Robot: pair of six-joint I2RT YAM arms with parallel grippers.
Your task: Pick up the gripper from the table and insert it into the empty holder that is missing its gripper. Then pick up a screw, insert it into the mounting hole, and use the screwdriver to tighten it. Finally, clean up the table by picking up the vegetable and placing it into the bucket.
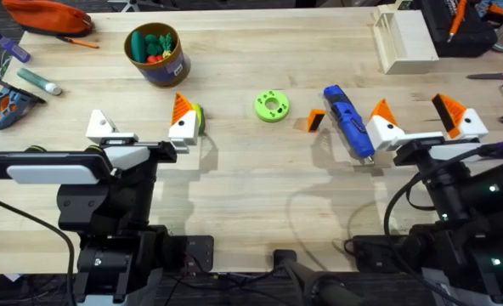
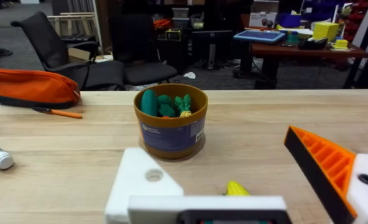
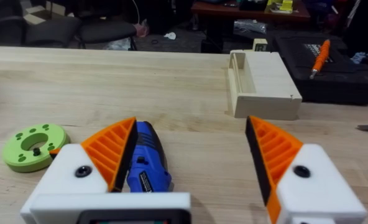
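Note:
The orange gripper lies on the table between a green disc and the blue screwdriver. My left gripper is open. Its outer finger is the bare white holder, and its other finger carries an orange pad. The yellow-green vegetable lies right beside that padded finger. The brown bucket, with toy vegetables in it, stands farther back. My right gripper is open beside the screwdriver, whose body lies on the table, lower than the fingers. The screw stands in the green disc.
A wooden box stands at the back right with a black case beside it. An orange pouch and a marker lie at the back left. The green disc sits mid-table.

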